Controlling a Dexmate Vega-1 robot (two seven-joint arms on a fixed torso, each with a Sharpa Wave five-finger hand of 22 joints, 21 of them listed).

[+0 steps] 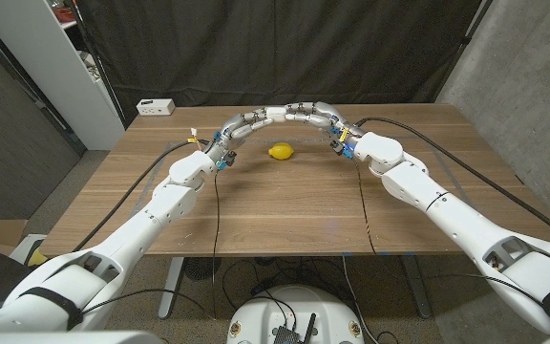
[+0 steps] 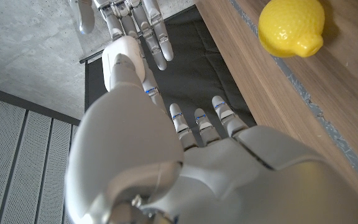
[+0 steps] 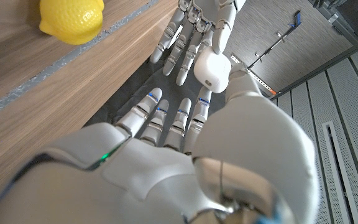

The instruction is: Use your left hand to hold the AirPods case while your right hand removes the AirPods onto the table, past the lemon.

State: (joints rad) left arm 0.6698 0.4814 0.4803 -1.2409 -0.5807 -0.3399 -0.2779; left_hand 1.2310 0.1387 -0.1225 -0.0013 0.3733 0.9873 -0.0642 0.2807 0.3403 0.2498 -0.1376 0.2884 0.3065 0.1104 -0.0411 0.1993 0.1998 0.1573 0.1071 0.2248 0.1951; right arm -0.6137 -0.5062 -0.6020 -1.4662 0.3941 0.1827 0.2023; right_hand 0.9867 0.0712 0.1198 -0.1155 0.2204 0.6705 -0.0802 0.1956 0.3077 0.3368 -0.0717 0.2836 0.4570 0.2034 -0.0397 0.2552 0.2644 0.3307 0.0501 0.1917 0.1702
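White earbud case [image 3: 211, 70] up in the air, past the lemon [image 1: 281, 151] and over the far part of the table [image 1: 285, 220], between the two hands where they meet. Pinched, as far as the right wrist view shows, between the thumb and fingers of the left hand [image 1: 242, 124], other fingers spread alongside. Lid open or closed: cannot tell. Right hand [image 1: 323, 115] opposite, fingers stretched out and apart, thumb up against the case; whether it grips anything, cannot tell. Lemon lying on the wood just on the near side of both hands, touching neither. Small white box [image 1: 157, 106] at the far left corner, well apart.
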